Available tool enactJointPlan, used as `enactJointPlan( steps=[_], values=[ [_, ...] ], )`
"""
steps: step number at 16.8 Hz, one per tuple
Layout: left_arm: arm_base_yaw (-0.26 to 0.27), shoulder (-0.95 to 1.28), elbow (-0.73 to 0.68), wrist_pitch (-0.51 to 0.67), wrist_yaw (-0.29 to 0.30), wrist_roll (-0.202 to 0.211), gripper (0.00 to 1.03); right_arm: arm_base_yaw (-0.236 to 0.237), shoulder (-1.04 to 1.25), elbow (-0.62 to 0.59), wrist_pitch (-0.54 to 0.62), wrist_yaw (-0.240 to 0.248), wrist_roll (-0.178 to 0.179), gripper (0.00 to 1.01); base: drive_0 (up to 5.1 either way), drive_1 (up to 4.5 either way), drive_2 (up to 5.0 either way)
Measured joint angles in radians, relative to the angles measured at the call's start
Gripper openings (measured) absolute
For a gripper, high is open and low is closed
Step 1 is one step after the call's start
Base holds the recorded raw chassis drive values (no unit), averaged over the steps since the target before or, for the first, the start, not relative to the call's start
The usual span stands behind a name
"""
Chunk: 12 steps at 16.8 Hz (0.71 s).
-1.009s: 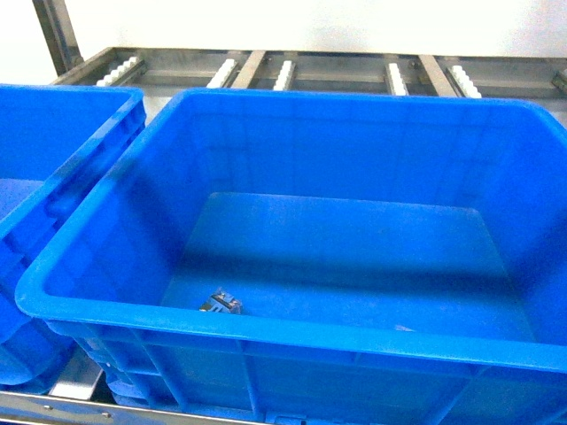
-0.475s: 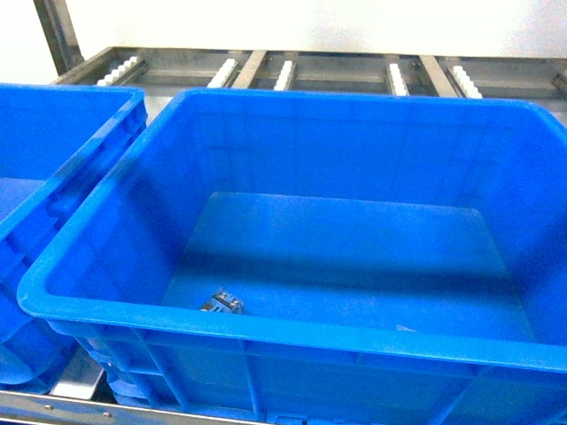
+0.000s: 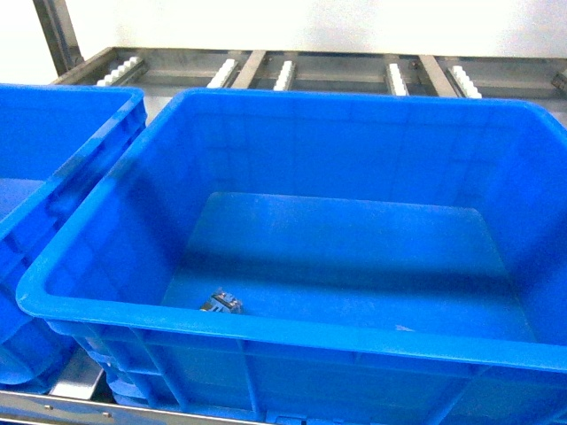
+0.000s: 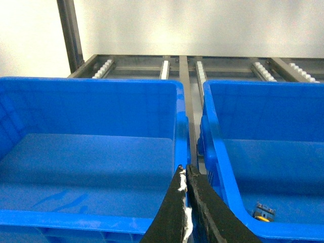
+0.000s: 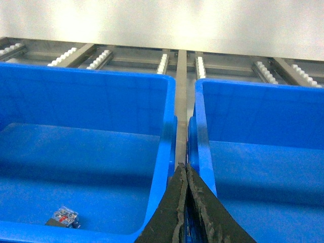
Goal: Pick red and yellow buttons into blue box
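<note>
Presently on hand, itemised from the pincers outward.

1. Left pincer [image 4: 183, 174]: fingers pressed together at the tips, nothing between them. It hangs over the gap between two crates, above their near rims.

2. Right pincer [image 5: 185, 169]: closed likewise, tips touching, nothing held. It hangs over the gap on the other side of the middle crate.

3. Blue box [image 3: 292, 329]: deep, thick-rimmed, flat-bottomed. It lies to the right of the left pincer and to the left of the right pincer, so between the two.

4. Button or buttons [image 3: 221, 304]: small switch parts lying on the floor of the blue box, close to the near wall. They are low and to the right of the left pincer, low and well to the left of the right pincer. The left wrist view shows a yellow part with a dark base. The right wrist view shows a clear and black base with small red marks. Whether this is one button or two cannot be told.

5. Second blue crate [image 4: 86, 152]: to the left of the left pincer.

6. Third blue crate [image 5: 263, 157]: to the right of the right pincer.

7. Roller rack [image 3: 283, 71]: metal rails with white rollers, beyond both pincers, behind the crates.
</note>
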State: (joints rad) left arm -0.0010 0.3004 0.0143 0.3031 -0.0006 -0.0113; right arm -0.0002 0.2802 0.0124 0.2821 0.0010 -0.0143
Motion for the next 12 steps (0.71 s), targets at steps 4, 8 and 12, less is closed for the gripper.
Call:
enactJointPlan(
  steps=[4, 8, 12],
  values=[
    [0.0, -0.083, 0.0, -0.081, 0.0, 0.0, 0.02, 0.0, -0.076, 0.0, -0.077, 0.0, 0.0, 0.02, 0.0, 0.0, 0.0],
    [0.0, -0.206, 0.0, -0.246, -0.002, 0.0, 0.02, 0.0, -0.262, 0.001, -0.29, -0.001, 0.0, 0.02, 0.0, 0.0, 0.0],
    [0.0, -0.29, 0.0, -0.308, 0.0, 0.0, 0.02, 0.0, -0.277, 0.0, -0.287, -0.002, 0.0, 0.02, 0.0, 0.0, 0.0]
  ],
)
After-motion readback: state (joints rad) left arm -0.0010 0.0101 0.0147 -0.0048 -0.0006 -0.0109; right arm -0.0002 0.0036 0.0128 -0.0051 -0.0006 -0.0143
